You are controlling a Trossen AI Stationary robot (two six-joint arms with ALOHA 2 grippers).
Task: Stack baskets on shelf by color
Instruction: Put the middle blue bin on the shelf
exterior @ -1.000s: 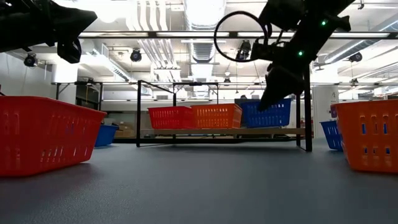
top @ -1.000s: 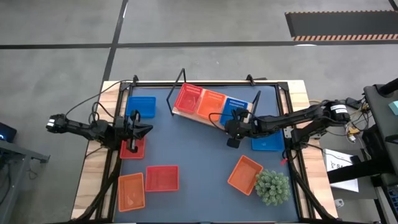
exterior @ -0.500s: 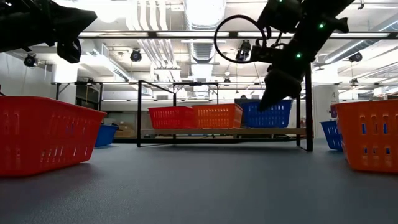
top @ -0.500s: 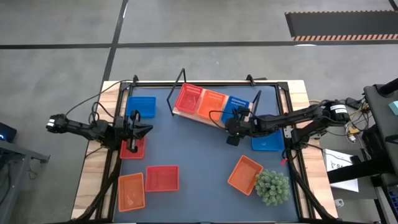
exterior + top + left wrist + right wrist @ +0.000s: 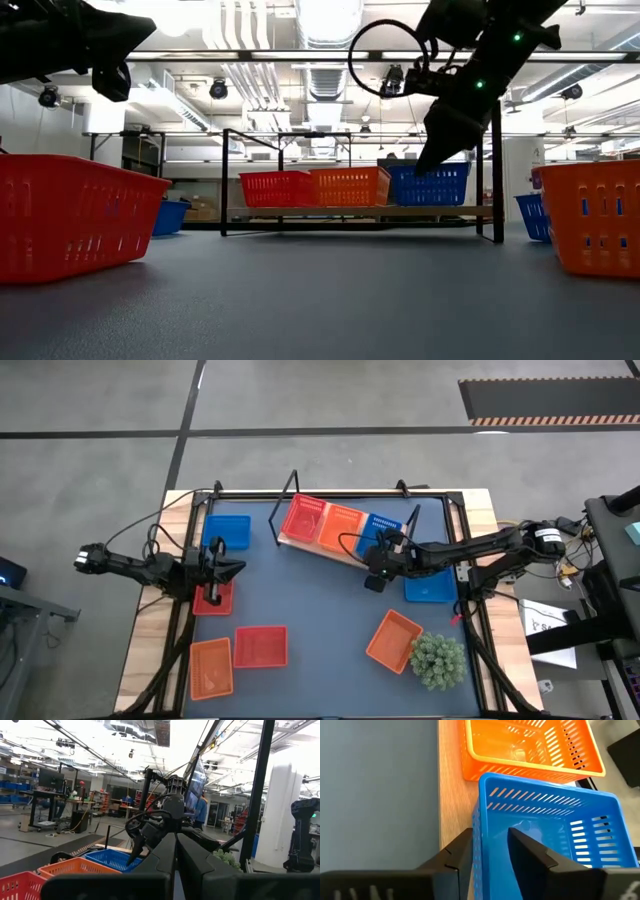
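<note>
Dark-blue bench point(image 5: 320, 610), upper centre: a wooden shelf point(image 5: 345, 547) holds 3 baskets. Right claw point(image 5: 490, 847) straddles the blue basket point(image 5: 545, 830) wall, fingers parted. Left claw point(image 5: 236, 568), at frame left, is closed and empty. Withdrawing carelessly could snag and drag the blue basket off.

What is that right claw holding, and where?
Nothing firmly: the right gripper straddles the blue basket's near wall on the shelf, fingers parted.

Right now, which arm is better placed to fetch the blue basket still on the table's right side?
Right. The right gripper is open astride the wall of the blue basket on the shelf, beside the loose blue basket. The left gripper sits shut across the table.
</note>
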